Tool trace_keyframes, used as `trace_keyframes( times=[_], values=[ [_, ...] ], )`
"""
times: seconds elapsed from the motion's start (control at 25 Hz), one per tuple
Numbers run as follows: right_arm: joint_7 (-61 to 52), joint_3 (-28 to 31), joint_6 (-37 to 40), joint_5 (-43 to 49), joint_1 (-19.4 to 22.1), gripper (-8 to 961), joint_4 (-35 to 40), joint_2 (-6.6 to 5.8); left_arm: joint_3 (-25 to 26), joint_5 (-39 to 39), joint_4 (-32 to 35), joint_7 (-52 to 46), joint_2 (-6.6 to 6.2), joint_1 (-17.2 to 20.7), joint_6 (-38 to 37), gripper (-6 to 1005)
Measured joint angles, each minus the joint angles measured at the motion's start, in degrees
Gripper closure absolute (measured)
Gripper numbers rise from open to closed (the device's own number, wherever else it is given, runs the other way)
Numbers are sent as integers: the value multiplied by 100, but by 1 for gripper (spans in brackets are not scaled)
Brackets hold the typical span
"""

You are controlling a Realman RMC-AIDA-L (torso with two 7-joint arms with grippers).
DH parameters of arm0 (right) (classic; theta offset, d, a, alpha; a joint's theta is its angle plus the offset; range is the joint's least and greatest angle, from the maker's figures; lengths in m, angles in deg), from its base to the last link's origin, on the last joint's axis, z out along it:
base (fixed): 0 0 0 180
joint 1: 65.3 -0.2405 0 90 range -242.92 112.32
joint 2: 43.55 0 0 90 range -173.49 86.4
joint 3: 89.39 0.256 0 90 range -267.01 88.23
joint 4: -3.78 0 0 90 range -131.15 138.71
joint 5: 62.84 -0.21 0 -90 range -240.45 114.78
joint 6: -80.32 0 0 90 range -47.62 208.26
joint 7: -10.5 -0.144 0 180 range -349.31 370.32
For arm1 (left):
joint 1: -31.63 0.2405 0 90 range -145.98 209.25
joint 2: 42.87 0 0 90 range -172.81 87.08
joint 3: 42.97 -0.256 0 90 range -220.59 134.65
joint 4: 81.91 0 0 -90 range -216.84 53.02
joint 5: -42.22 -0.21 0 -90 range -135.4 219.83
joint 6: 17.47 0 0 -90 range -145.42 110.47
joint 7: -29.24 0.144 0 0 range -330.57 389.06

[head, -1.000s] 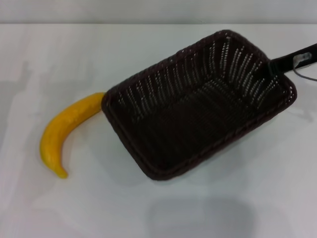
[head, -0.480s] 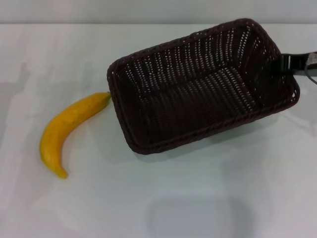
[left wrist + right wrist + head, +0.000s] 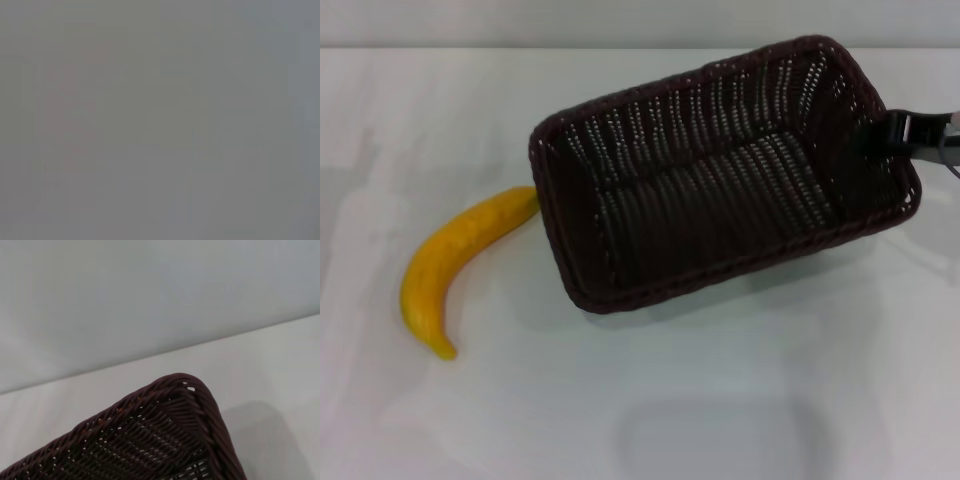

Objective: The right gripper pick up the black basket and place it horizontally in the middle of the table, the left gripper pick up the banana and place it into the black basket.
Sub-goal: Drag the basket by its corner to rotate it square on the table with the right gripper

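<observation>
Right gripper (image 3: pixel 895 132) at right edge, clamped on basket (image 3: pixel 720 180) rim. Risk: basket corner pushes nearby banana (image 3: pixel 455 260) away.

The black basket (image 3: pixel 720 170) has swung flatter and leftward, its left side now over the banana's tip.

Evenly and softly lit from above; faint shadows under the basket (image 3: pixel 720 170) and banana (image 3: pixel 455 262) on the table (image 3: pixel 720 400). Left wrist view blank grey.
</observation>
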Motion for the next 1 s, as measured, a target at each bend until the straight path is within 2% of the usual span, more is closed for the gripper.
trace_keyframes(
  times=[0.56,1.0],
  values=[
    [-174,-841,958,-633,554,775,208,-24,-29,0,0,-5,-1,31,-30,121],
    [-375,-1594,1591,-639,875,743,266,-25,-46,0,0,-5,-31,44,-64,120]
  ],
)
